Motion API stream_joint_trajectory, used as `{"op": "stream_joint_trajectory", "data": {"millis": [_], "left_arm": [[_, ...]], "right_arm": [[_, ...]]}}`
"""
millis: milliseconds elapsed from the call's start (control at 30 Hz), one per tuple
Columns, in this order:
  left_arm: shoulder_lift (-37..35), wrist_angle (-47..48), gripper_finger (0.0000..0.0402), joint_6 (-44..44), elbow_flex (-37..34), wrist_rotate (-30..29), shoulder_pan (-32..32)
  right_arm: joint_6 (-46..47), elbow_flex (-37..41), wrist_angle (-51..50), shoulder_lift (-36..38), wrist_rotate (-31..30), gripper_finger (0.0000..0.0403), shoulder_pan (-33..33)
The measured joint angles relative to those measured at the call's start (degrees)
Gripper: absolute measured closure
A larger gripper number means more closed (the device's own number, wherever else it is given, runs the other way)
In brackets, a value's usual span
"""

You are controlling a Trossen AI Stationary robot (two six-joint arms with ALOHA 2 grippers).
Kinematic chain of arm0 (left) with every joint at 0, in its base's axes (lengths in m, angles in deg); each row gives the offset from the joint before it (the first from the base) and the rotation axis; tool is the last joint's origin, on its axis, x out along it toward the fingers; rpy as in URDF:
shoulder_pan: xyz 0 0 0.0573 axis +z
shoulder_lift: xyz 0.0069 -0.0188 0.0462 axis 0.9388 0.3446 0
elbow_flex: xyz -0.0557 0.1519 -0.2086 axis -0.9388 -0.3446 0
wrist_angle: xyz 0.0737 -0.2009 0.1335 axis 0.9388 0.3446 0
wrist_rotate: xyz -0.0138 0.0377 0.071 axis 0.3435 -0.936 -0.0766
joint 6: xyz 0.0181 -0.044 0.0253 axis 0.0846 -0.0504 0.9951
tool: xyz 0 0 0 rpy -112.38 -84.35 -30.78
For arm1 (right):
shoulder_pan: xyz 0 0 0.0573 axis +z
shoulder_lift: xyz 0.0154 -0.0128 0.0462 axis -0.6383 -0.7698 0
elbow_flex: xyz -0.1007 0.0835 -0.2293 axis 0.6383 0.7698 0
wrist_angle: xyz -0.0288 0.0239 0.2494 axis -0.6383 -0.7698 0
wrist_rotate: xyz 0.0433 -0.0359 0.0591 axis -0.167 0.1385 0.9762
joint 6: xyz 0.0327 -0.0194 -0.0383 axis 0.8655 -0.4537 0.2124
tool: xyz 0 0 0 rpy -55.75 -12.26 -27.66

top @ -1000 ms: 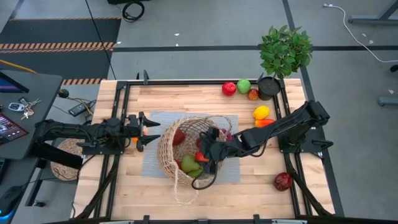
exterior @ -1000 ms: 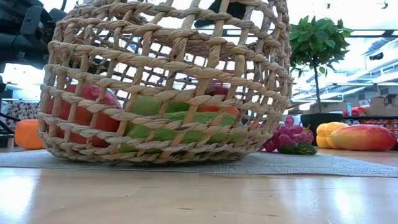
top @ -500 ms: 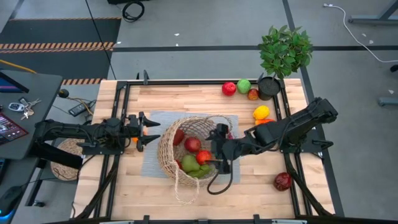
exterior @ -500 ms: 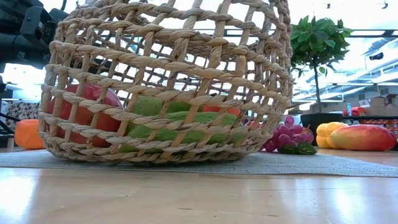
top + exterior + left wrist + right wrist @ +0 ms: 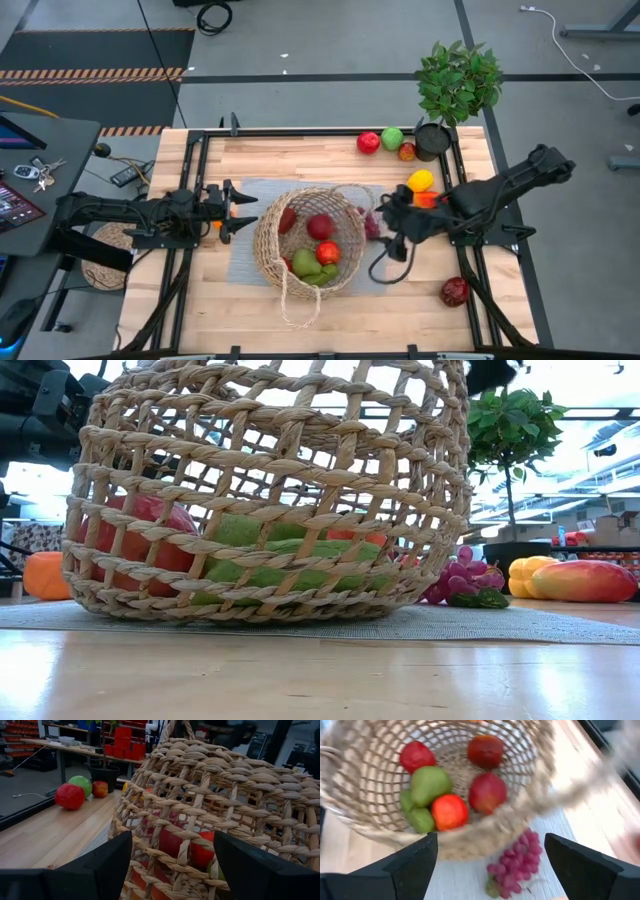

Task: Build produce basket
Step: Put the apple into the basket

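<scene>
Left pincer (image 5: pixel 240 211) wide, empty, just left of basket (image 5: pixel 275 262). Basket mid-surface w/ fruit inside (image 5: pixel 320 226). Grapes (image 5: pixel 371 225) just right of basket. Right pincer (image 5: pixel 385 215) wide, empty, over grapes.

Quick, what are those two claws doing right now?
Left gripper: open, empty, beside the round tan woven wicker basket.
Right gripper: open, empty, above the purple grapes.

Light-tan woven basket (image 5: pixel 305 240) with red and green fruit (image 5: pixel 449 811), purple grapes (image 5: pixel 516 862), grey mat (image 5: pixel 243 255), pale wood table (image 5: pixel 300 160).
</scene>
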State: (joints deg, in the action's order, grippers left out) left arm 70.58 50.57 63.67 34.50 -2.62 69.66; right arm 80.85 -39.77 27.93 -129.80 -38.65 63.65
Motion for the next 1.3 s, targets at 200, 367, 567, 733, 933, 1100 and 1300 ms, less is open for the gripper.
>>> {"op": "stream_joint_trajectory", "data": {"millis": [200, 367, 567, 733, 933, 1100, 1300], "left_arm": [[0.0, 0.0, 0.0115, 0.0, 0.0, 0.0, 0.0], [0.0, 0.0, 0.0115, 0.0, 0.0, 0.0, 0.0], [0.0, 0.0, 0.0115, 0.0, 0.0, 0.0, 0.0], [0.0, 0.0, 0.0115, 0.0, 0.0, 0.0, 0.0], [0.0, 0.0, 0.0115, 0.0, 0.0, 0.0, 0.0], [0.0, 0.0, 0.0115, 0.0, 0.0, 0.0, 0.0], [0.0, 0.0, 0.0115, 0.0, 0.0, 0.0, 0.0]], "right_arm": [[2.2, 12.7, 5.7, 9.6, -0.5, 0.0034, -3.0], [0.9, 19.7, 9.8, 13.8, -0.5, 0.0034, -8.5], [-4.7, 23.2, 15.9, 14.3, 3.9, 0.0038, -18.9], [-11.6, 23.4, 22.3, 12.4, 11.2, 0.0046, -28.4], [-18.8, 23.4, 28.5, 9.4, 18.2, 0.0054, -38.4], [-20.1, 23.4, 34.1, 6.7, 19.0, 0.0054, -45.0], [-20.1, 23.4, 36.4, 1.3, 18.3, 0.0055, -51.1]]}}
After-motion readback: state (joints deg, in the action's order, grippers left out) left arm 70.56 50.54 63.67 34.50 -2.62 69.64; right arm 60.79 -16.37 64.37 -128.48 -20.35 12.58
